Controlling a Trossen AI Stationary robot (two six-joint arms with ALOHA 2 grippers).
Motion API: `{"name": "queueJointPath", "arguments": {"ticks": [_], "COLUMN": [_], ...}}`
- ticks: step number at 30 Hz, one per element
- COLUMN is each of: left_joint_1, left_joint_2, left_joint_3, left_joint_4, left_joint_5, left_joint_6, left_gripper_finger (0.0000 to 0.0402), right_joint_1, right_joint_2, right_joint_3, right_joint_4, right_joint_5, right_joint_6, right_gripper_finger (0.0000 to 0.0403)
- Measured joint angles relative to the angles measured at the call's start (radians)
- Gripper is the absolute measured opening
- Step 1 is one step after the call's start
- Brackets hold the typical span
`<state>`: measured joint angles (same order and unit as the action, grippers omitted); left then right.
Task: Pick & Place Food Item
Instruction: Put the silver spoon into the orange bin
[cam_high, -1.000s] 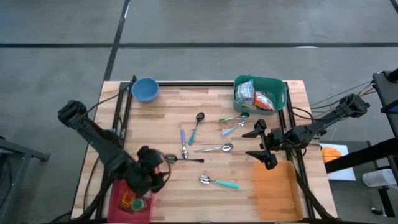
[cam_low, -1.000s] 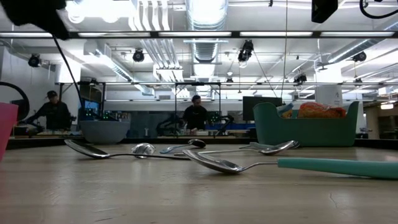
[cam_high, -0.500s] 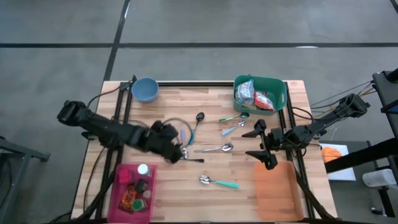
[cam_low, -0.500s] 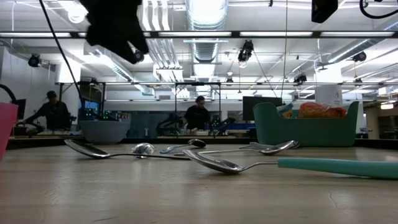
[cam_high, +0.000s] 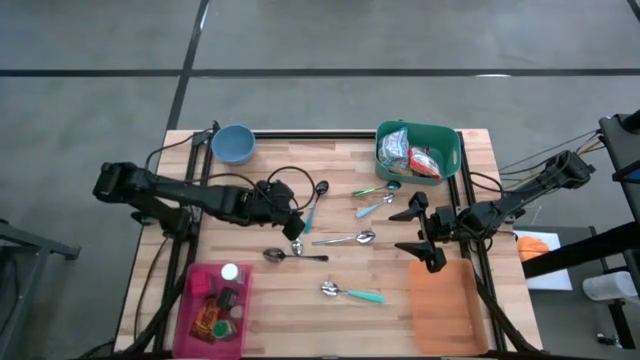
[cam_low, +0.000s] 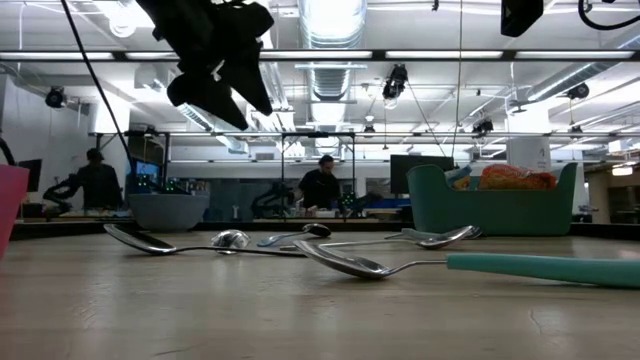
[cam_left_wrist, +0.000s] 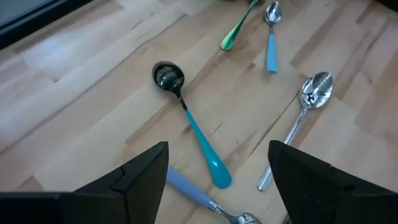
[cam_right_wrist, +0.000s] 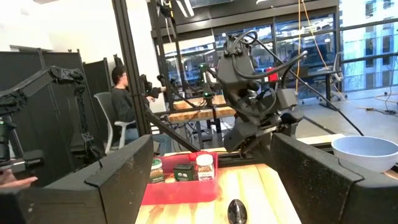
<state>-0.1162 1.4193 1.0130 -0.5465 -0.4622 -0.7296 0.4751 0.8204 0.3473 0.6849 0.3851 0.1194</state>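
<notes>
Teal bin (cam_high: 447, 143), blue bowl (cam_high: 233, 144), pink tray (cam_high: 190, 302), orange tray (cam_high: 447, 305), pale wood table (cam_high: 340, 165).

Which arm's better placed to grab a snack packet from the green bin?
Right. The right gripper is open beside the green bin; the left gripper hangs over the spoons, farther off.

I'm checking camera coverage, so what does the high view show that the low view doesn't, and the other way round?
Only the high view shows the orange tray, the right claw waiting open beside it, and the jars inside the pink bin. Only the low view shows people in the room beyond the table. Both share the left claw hanging open over the spoons, the teal bin of food packets, and the blue bowl.
</notes>
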Motion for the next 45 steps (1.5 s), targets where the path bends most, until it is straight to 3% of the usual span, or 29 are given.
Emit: {"name": "queueJointPath", "arguments": {"ticks": [13, 21, 27, 36, 41, 45], "left_joint_1": [-0.002, 0.014, 0.092, 0.244, 0.333, 0.345], "left_joint_2": [0.000, 0.000, 0.000, 0.000, 0.000, 0.006], "left_joint_3": [0.000, 0.002, 0.003, 0.048, 0.061, 0.061], "left_joint_4": [0.031, 0.047, 0.079, 0.039, 0.036, 0.036], "left_joint_5": [0.010, -0.050, 0.093, 0.103, 0.228, 0.249], "left_joint_6": [-0.003, 0.038, 0.020, 0.151, 0.167, 0.174], "left_gripper_finger": [0.0279, 0.0279, 0.0279, 0.0279, 0.0279, 0.0279], "right_joint_1": [0.000, 0.000, 0.000, 0.000, 0.000, 0.000], "right_joint_2": [0.000, 0.000, 0.000, 0.000, 0.000, 0.000], "right_joint_3": [0.000, 0.000, 0.000, 0.000, 0.000, 0.000], "right_joint_4": [0.000, 0.000, 0.000, 0.000, 0.000, 0.000], "right_joint_5": [0.000, 0.000, 0.000, 0.000, 0.000, 0.000], "right_joint_6": [0.000, 0.000, 0.000, 0.000, 0.000, 0.000], "right_gripper_finger": [0.0322, 0.0322, 0.0322, 0.0322, 0.0322, 0.0322]}}
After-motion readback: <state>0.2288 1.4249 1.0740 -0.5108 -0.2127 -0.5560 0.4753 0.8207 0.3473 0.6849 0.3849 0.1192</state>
